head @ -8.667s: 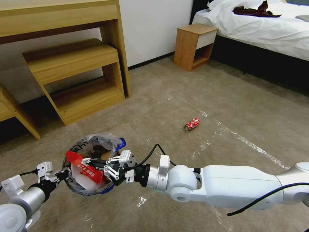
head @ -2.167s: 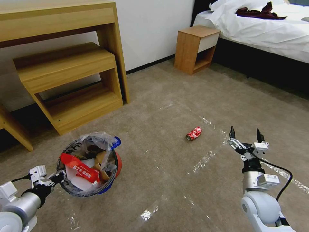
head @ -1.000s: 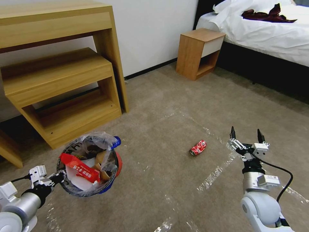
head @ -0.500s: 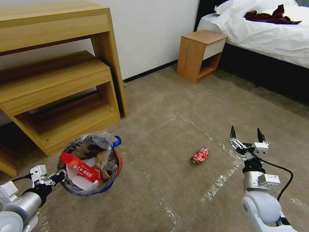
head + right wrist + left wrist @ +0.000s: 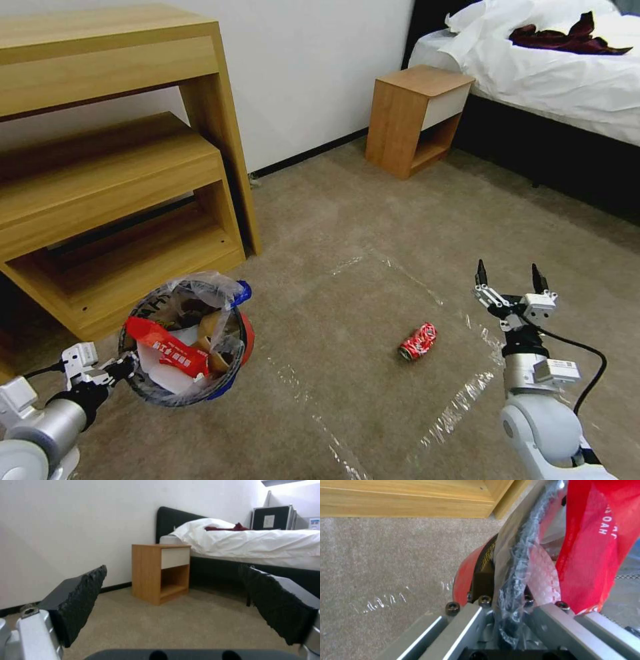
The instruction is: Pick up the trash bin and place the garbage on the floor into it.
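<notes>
The crushed red can lies on its side on the floor, long axis running diagonally: its open end points toward the robot and to the left, its far end toward the bed. It rests just inside a square marked by shiny clear tape strips, near the strip on the right. The trash bin is well left of the can, held off the carpet and tilted so that its mouth faces up and toward the camera; a red wrapper, white paper and tan carton scraps lie inside its clear liner. The left gripper is clamped on the bin's black rim at the near left side; the left wrist view shows the rim and liner pinched between the fingers. The right gripper hangs right of the can, clear of it, pointing up and away from the robot, its jaws spread wide and holding nothing. The floor is grey-beige short-pile carpet. Beyond the can stands a wooden nightstand against a white wall, with the white-sheeted bed to its right; a wooden desk unit stands behind the bin
</notes>
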`<state>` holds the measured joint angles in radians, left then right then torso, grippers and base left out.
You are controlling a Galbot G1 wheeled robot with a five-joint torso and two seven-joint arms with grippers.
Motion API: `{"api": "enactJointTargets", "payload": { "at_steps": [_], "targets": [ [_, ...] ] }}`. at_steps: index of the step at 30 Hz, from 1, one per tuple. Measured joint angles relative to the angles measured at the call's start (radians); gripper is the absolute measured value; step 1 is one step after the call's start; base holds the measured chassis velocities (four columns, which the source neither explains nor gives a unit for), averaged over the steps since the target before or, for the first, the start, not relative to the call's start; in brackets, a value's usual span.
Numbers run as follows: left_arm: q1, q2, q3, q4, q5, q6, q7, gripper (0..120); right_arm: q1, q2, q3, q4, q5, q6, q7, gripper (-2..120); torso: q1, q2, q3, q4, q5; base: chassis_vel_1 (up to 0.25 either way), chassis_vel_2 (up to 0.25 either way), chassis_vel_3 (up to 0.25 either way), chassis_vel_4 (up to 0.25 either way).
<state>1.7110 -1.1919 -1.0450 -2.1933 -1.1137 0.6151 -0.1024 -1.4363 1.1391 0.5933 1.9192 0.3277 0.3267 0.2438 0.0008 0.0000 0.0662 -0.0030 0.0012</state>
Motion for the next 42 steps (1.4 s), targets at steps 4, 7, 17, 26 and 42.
{"api": "enactJointTargets", "payload": {
  "at_steps": [4, 7, 17, 26, 42],
  "targets": [
    [0.001, -0.002, 0.0, 0.0, 0.002, 0.0, 0.0, 0, -0.001, 0.0, 0.001, 0.0, -0.001, 0.001, 0.0, 100, 0.0, 0.0, 0.0, 0.0, -0.0001, -0.077, 0.105, 0.078, -0.1],
    [0.001, -0.003, 0.0, -0.001, 0.003, 0.001, 0.0, 0, -0.001, 0.0, 0.001, 0.0, -0.002, 0.001, -0.001, 100, 0.0, 0.0, 0.0, -0.0001, 0.0001, -0.104, 0.105, 0.098, -0.102],
    [0.001, -0.001, 0.0, -0.001, 0.003, 0.001, 0.0, 0, -0.002, 0.004, 0.001, -0.002, -0.004, 0.004, -0.002, 100, 0.0, 0.0, 0.0, -0.0001, 0.0, -0.113, 0.088, 0.105, -0.103],
    [0.001, -0.002, 0.0, 0.006, 0.004, 0.001, 0.002, 0, -0.002, 0.009, -0.004, -0.006, -0.008, 0.008, -0.002, 100, 0.0, 0.0, 0.0, -0.0001, 0.0, -0.071, 0.093, 0.086, -0.1],
    [0.0, -0.004, 0.003, 0.023, 0.01, -0.002, 0.007, 0, -0.027, -0.064, -0.076, 0.103, 0.326, -0.513, 0.46, 100, 0.0, 0.0, 0.0, -0.0001, 0.0002, -0.036, 0.03, 0.032, -0.03]
  ]
}}
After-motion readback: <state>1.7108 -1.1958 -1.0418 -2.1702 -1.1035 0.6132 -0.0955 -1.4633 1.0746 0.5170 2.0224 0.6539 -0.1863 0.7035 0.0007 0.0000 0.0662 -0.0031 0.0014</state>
